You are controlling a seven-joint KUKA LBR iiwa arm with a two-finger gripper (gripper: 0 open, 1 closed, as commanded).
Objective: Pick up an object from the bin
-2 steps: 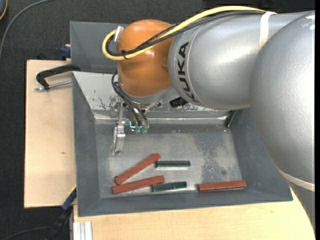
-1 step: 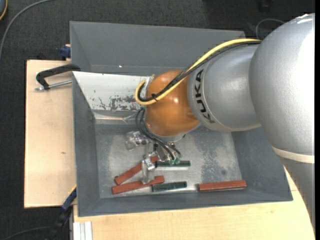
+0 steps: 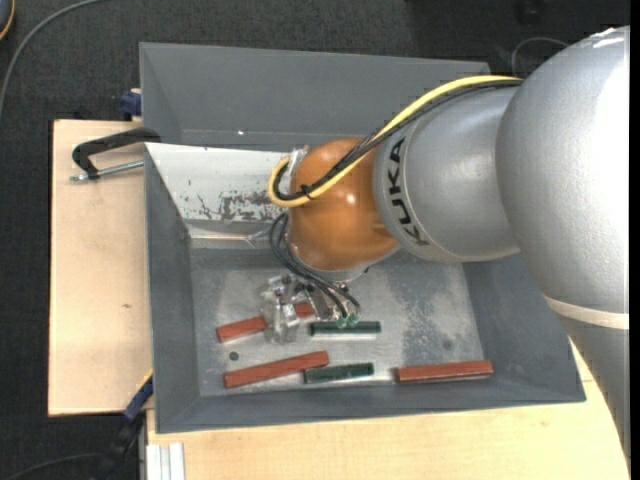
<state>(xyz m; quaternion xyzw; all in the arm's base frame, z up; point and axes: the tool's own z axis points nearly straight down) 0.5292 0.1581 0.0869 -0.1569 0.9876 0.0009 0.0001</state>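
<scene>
My gripper (image 3: 281, 310) hangs under the orange cover, low in the bin's left middle. It sits right on a flat red bar (image 3: 240, 329) that lies slanted on the floor, with red showing on both sides of the metal. A short dark green bar (image 3: 346, 328) lies just to the gripper's right. A second red bar (image 3: 275, 370) lies closer to the front wall, below the gripper.
Another green bar (image 3: 338, 373) lies beside the second red bar, and a third red bar (image 3: 443, 371) rests at the front right. The arm and its orange cover hang over the bin's back middle. The bin's right floor is bare metal.
</scene>
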